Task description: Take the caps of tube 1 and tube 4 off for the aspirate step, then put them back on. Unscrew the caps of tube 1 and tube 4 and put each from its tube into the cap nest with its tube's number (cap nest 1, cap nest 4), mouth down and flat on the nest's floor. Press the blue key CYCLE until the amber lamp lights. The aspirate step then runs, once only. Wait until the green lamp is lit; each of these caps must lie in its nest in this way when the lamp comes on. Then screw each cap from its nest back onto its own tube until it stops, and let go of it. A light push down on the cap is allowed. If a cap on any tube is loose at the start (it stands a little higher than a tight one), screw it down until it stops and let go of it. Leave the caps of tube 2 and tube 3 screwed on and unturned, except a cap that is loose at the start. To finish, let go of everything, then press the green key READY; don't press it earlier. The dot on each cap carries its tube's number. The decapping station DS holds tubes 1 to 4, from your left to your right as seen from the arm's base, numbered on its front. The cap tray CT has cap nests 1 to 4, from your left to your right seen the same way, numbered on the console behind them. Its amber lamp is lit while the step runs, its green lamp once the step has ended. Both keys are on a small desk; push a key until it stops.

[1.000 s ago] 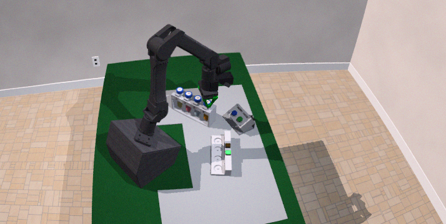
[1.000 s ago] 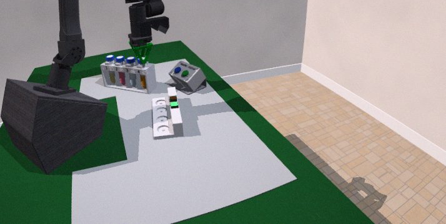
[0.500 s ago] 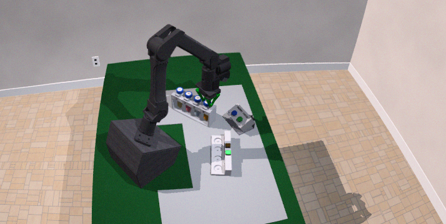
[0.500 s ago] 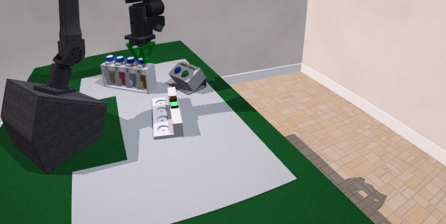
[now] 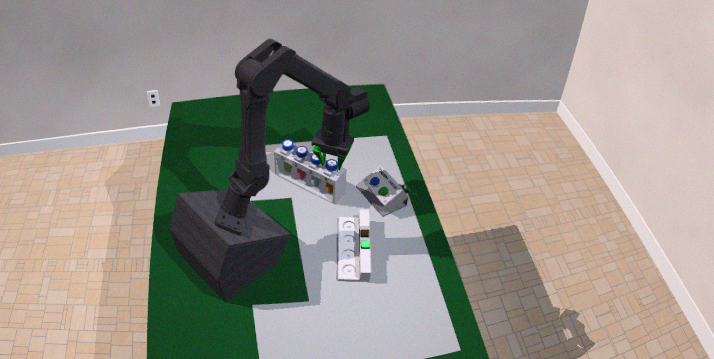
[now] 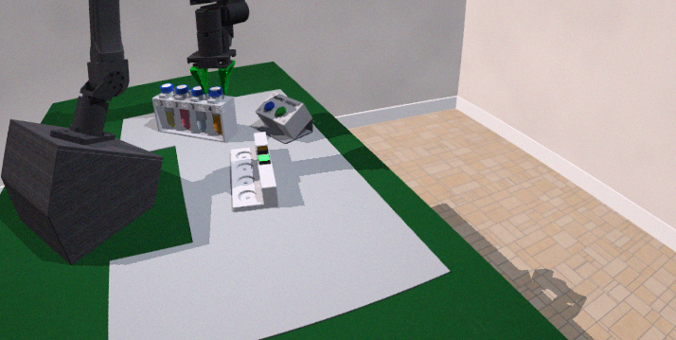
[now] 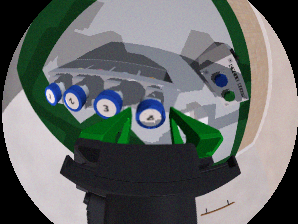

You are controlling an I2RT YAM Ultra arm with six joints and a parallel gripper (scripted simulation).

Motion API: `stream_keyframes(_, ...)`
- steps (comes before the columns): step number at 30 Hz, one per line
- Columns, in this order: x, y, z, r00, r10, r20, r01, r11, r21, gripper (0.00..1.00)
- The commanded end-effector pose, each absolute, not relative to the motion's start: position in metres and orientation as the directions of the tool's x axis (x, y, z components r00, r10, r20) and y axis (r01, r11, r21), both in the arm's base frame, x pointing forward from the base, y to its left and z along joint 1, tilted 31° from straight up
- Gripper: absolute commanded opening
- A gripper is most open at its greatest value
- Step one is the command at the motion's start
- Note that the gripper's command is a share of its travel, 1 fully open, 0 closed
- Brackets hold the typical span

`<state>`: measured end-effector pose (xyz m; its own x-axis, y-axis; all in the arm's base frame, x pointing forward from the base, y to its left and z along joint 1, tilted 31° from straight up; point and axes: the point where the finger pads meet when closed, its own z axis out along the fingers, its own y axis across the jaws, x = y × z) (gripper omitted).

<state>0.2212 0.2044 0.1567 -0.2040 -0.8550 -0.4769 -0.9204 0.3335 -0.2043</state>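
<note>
Above far-right end of decapping station (image 6: 227, 122), gripper (image 6: 212, 83) half-open, holding nothing, fingers astride tube 4 cap (image 7: 150, 115), which sits on its tube. Cap likely small, light, rigid, smooth; grip round sidewall squarely.

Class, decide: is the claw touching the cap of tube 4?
Apart. The exterior view shows the claw open and raised, its green fingers clear of tube 4's cap.

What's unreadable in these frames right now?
- Numbers on the blue screw caps' dots: readable only in wrist view, too small elsewhere.
- Whether the green fingers touch tube 4's cap: contact faces hidden behind the cap in wrist view, too small elsewhere.
- Nest numbers on the white console: too small in top and exterior views.
</note>
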Motion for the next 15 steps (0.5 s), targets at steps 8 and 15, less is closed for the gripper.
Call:
stream_keyframes(8,0.2213,0.2046,0.1601,0.175,-0.915,-0.364,-0.924,-0.025,-0.382,0.49)
stream_keyframes(15,0.2212,0.2046,0.1601,0.424,-0.872,-0.244,-0.840,-0.277,-0.467,0.49)
